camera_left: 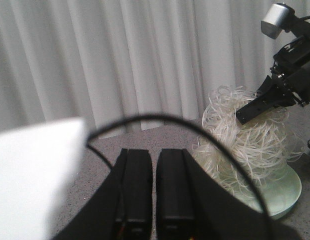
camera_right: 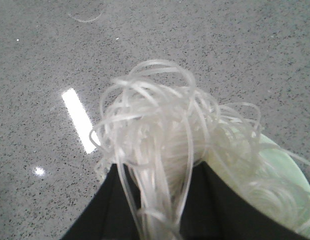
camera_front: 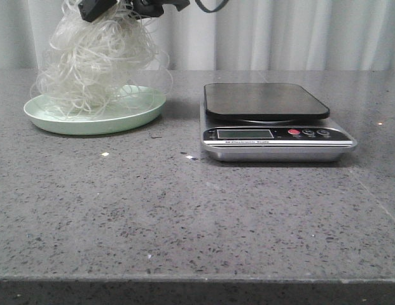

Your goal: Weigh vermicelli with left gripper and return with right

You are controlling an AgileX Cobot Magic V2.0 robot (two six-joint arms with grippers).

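Vermicelli (camera_front: 98,60) gripped above the pale green plate (camera_front: 137,114), scale platform bare.

Right gripper (camera_right: 162,210) clamped on the top of the noodle tangle, strands squeezed between its black fingers (camera_right: 107,210) and spilling over both sides. Drawn up into a tall cone, lowest loops draped onto the plate at the left of the grey speckled table (camera_front: 184,216). Left gripper (camera_left: 154,192) away from the plate, holding nothing, jaws nearly together with only a narrow slit between the pads (camera_left: 135,185). Black cable (camera_left: 145,118) arcing above its fingers. Kitchen scale (camera_front: 273,124) well to the right of the plate, dark platform (camera_front: 266,100) on top. White curtain (camera_front: 280,32) behind.
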